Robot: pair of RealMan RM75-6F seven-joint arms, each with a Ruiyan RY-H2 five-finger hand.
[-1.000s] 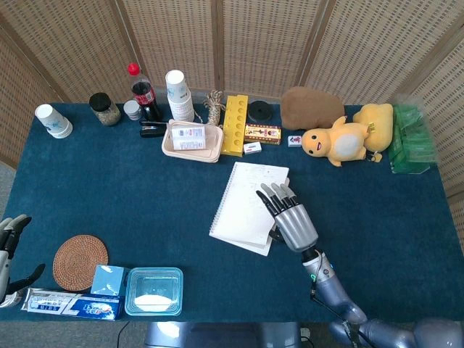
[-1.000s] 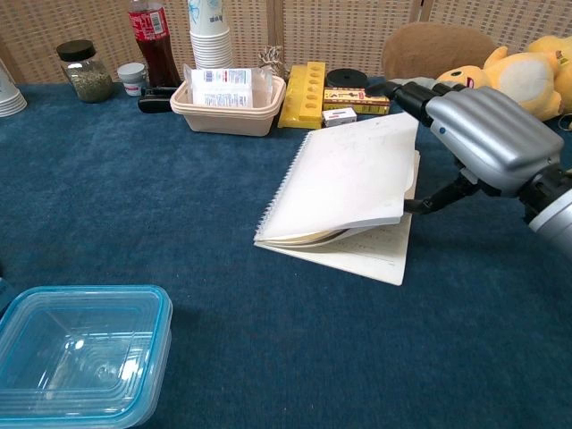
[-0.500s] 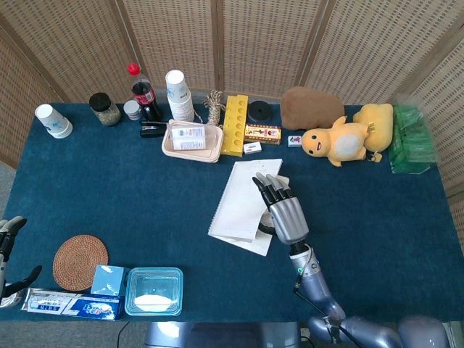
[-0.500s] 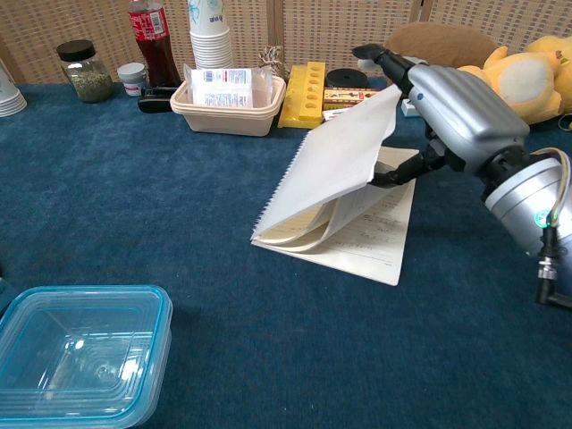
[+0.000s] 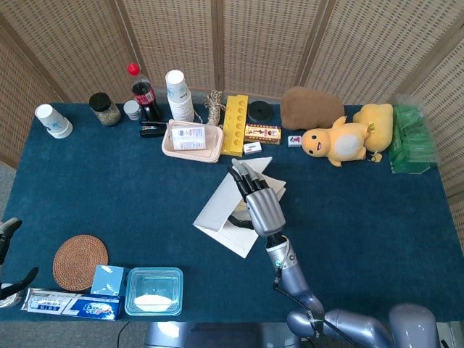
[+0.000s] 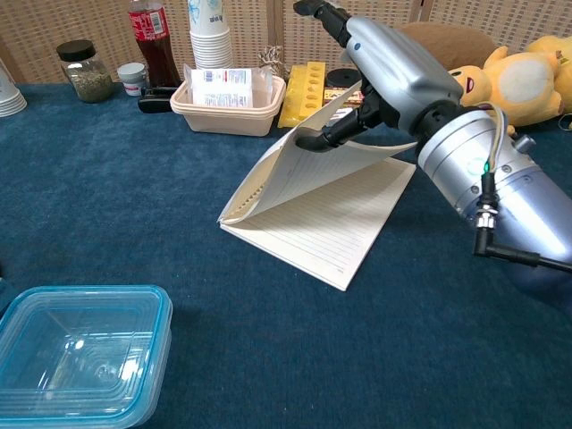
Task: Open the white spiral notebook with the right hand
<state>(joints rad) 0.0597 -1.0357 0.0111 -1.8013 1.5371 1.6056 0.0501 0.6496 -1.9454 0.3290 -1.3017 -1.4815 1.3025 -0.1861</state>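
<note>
Blue-covered table [image 5: 109, 188] fills both views. At its middle lies the white spiral notebook [image 6: 313, 219], lined page exposed. The right robot hand [image 6: 384, 67] pinches the raised cover and pages. Only the left robot hand's [image 5: 7, 254] fingertips show, spread apart, at the near-left edge.

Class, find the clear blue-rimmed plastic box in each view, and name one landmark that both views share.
Head view: the box sits bottom left of centre, beside the blue pad.
Chest view: it fills the bottom left corner.
Shared landmark: the notebook, lifted by the right hand.
</note>
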